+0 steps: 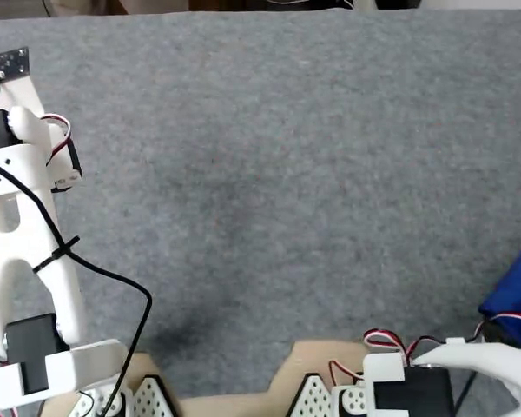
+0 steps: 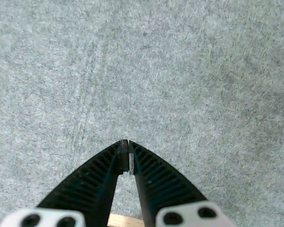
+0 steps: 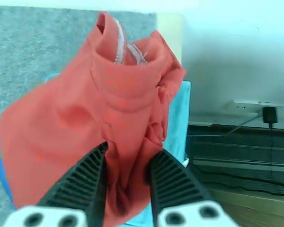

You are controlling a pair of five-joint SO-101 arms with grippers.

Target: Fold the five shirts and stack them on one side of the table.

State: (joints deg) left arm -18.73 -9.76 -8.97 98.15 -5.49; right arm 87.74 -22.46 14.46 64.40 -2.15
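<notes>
Grey felt across the table (image 1: 286, 174), matted and fibrous, faintly streaked. Cut off at the high view's right edge: a dark blue shirt (image 1: 514, 291), softly rumpled, just beside the right arm (image 1: 469, 365).

Left claw (image 2: 125, 144): closed tip to tip, nothing between the ribbed black fingers, poised over bare felt.

Right claw (image 3: 129, 152): narrow, clamped on a bunched fold of an orange-red shirt (image 3: 109, 109), the contact itself partly lost in creases. Shirt at the table's edge near a corner, collar uppermost, white trim inside the neck; lifted or resting, impossible to tell. Behind and below it, a pale turquoise shirt (image 3: 179, 118), mostly covered. Along the red cloth's other side, a thin blue strip, too little to identify.

Left arm (image 1: 26, 226): smooth white plastic, black cable (image 1: 113, 282) looped alongside.
</notes>
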